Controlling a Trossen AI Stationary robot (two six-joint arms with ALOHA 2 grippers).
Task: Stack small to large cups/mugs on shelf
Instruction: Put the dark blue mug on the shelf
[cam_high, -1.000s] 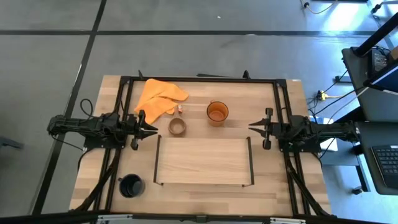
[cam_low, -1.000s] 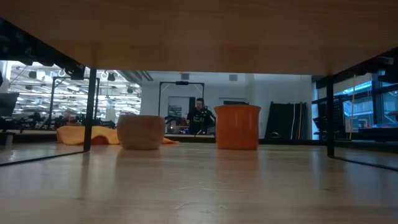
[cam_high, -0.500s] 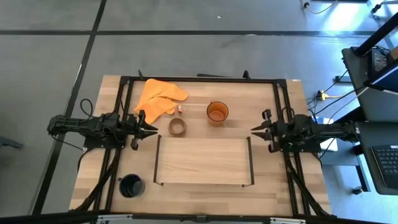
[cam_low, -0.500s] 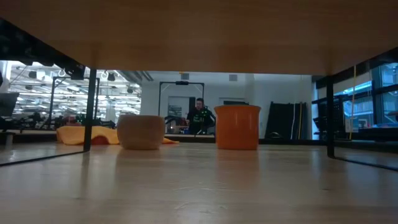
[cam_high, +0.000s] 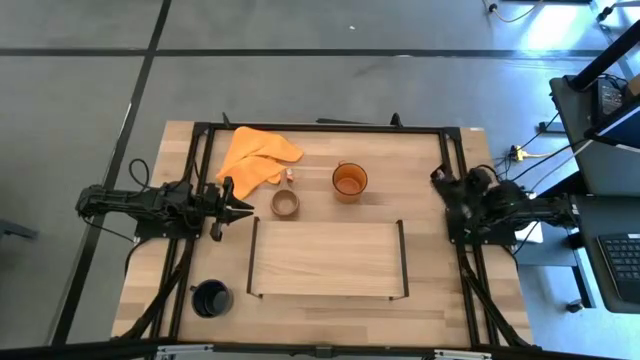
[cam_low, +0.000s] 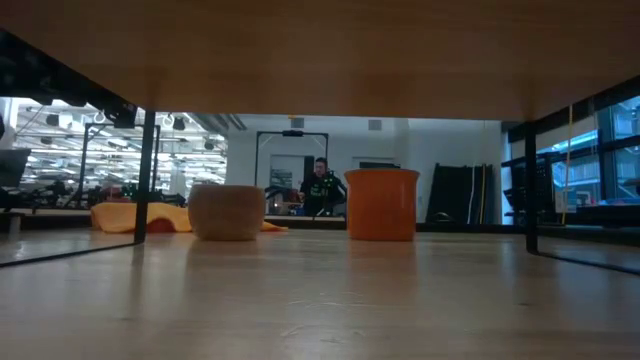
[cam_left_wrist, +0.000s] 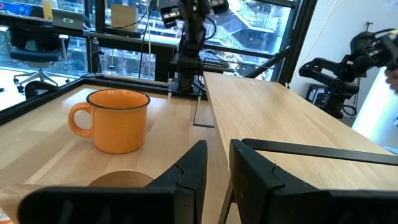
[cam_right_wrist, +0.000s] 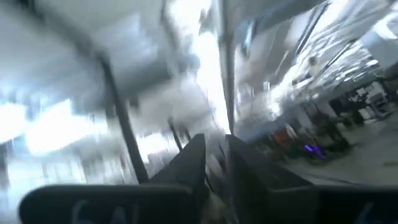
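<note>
Pale wood table (cam_high: 420, 160) showing matt grain, orange mug (cam_left_wrist: 116, 121) gleaming glossy and speckled, orange cloth (cam_high: 254, 158) lying soft, crumpled

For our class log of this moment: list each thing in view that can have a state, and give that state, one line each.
Wooden cup: upright, empty, behind the shelf.
Orange mug: upright, behind the shelf.
Black mug: upright, beside the shelf.
Shelf: bare.
Cloth: crumpled.
Left gripper: nearly shut, holding nothing.
Right gripper: at the table's right edge.

No readable text.
Faint, blurred marks on the right end effector (cam_right_wrist: 214, 165) housing, too smeared to read; nothing legible elsewhere.
</note>
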